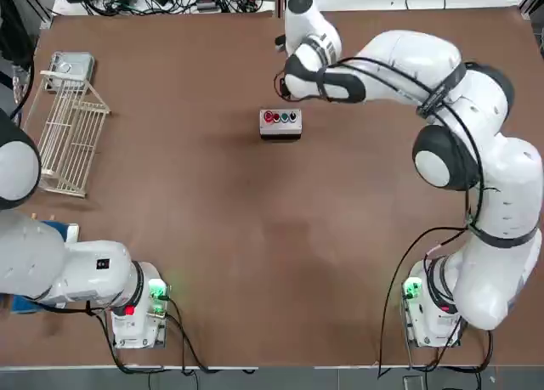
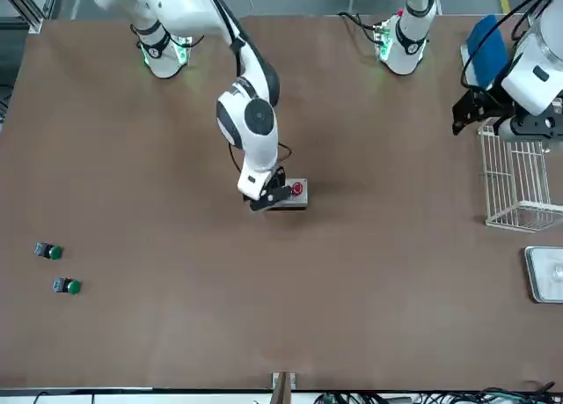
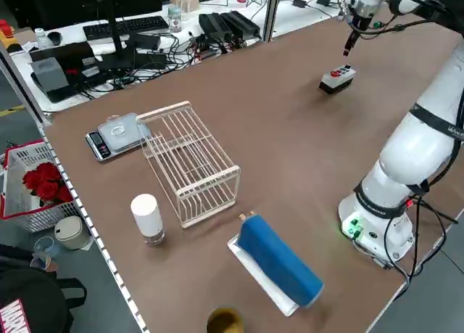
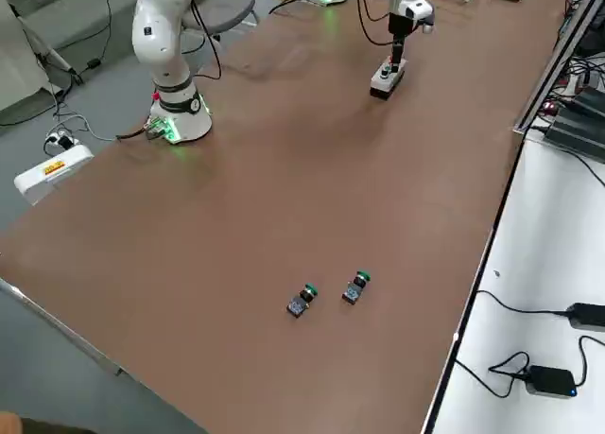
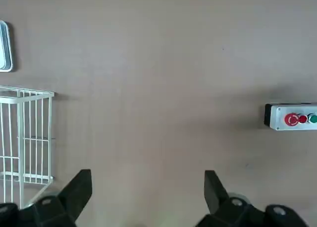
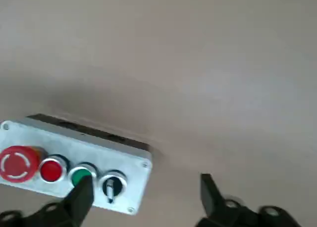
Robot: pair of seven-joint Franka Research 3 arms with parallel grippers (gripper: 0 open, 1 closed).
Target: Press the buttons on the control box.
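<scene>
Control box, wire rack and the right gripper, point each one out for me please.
control box (image 1: 280, 127): top view, on its grey top face.
wire rack (image 1: 70, 144): top view, on its white bars.
right gripper (image 6: 142, 200): right wrist view, midway between its open fingertips.

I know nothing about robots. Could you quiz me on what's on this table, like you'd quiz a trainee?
1. True or false: the control box stands inside the white wire rack.
2. Which arm's gripper hangs right by the box? A) the left B) the right
3. What colour is the largest button on the box?

Key:
1. False. The box stands alone on the table, well apart from the rack.
2. B. The right gripper is open at the box, one finger over the green button. The left gripper is open too, parked over by the rack.
3. Red.
</scene>
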